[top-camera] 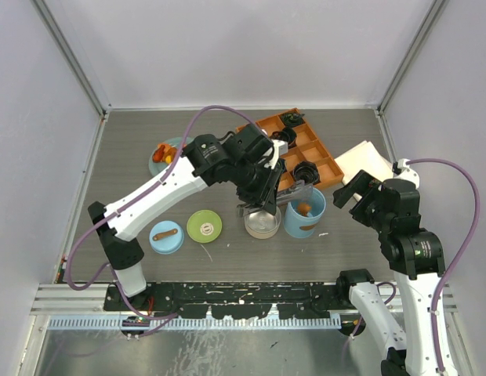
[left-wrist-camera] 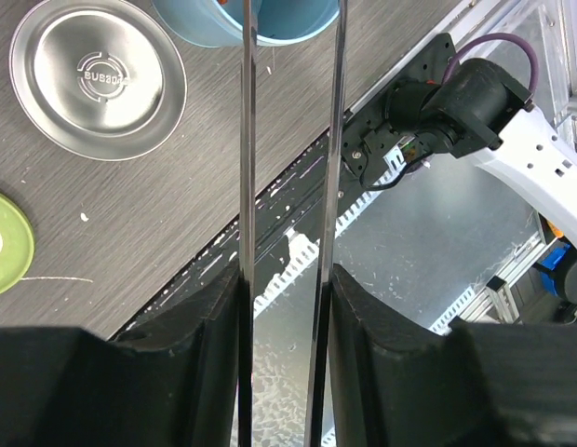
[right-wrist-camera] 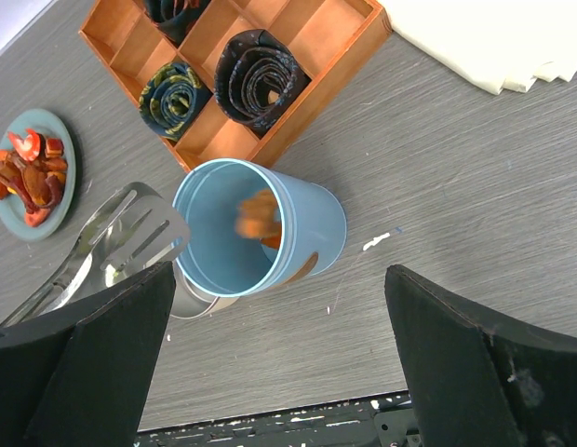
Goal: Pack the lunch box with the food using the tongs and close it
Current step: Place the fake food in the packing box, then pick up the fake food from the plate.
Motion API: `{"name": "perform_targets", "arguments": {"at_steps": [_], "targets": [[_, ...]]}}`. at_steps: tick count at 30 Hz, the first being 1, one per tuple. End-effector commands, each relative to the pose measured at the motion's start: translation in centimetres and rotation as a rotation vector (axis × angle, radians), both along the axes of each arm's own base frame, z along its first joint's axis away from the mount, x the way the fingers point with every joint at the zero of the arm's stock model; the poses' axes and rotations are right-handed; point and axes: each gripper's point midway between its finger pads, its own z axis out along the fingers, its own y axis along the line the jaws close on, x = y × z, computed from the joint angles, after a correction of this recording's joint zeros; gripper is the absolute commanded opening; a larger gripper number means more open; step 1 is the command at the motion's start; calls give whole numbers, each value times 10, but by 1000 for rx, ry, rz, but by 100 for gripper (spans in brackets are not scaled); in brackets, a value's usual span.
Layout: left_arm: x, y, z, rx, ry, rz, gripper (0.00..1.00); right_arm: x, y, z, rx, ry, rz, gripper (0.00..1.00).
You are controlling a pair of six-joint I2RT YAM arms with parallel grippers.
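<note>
My left gripper (top-camera: 262, 194) is partly open around the grey tongs (left-wrist-camera: 247, 140), one finger pressed against each arm. The slotted tongs heads (right-wrist-camera: 130, 244) hang just left of the open light-blue cylinder (right-wrist-camera: 256, 233) with nothing between them. An orange food chunk (right-wrist-camera: 259, 219), blurred, is inside the cylinder (top-camera: 306, 210). The shallow steel tin (left-wrist-camera: 98, 74) stands empty beside it. The green lid (top-camera: 204, 226) and blue lid (top-camera: 166, 236) lie to the left. More food (right-wrist-camera: 28, 172) sits on the teal plate (top-camera: 158, 163). My right gripper (right-wrist-camera: 281, 279) hovers open to the right of the cylinder.
The orange compartment tray (top-camera: 317, 153) of black coils stands behind the cylinder. A folded white cloth (top-camera: 364, 160) lies at the back right. The table's near edge and black rail (top-camera: 243, 296) run in front of the lids.
</note>
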Motion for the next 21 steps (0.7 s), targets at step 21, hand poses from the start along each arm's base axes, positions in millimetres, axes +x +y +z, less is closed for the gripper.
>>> {"name": "perform_targets", "arguments": {"at_steps": [21], "targets": [[108,164,34,94,-219,426,39,10,3,16,20,-54,7,100]]}}
